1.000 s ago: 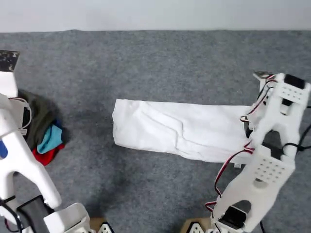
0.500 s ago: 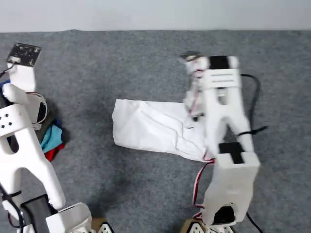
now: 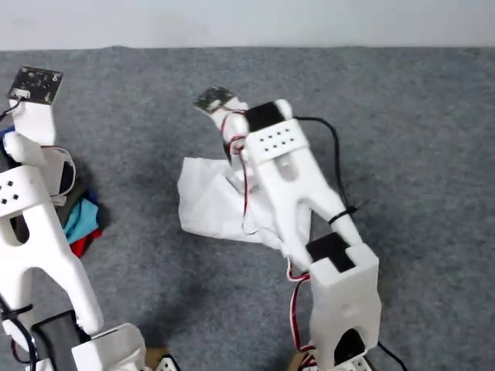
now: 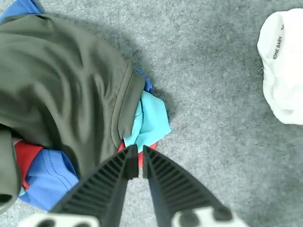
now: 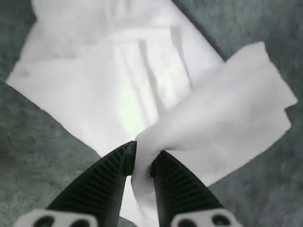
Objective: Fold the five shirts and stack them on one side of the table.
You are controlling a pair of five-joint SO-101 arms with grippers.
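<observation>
The right pincer (image 5: 142,153) is clamped on a raised fold of the white shirt (image 5: 142,71), much of which is hidden under the arm from above. Well apart from that shirt, the left pincer (image 4: 136,156) hangs all but closed and empty over the shirt pile (image 4: 61,94), which is partly cut off, on the grey tabletop (image 3: 402,116).

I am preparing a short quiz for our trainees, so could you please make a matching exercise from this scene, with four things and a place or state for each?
Things:
1. white shirt
2. olive shirt
3. light blue shirt
4. right pincer

Places or states:
A. shut on a fold of white cloth
B. mid-table, partly doubled over
C. on top of the pile
D. peeking out at the pile's edge

Pairs: 1-B, 2-C, 3-D, 4-A
</observation>
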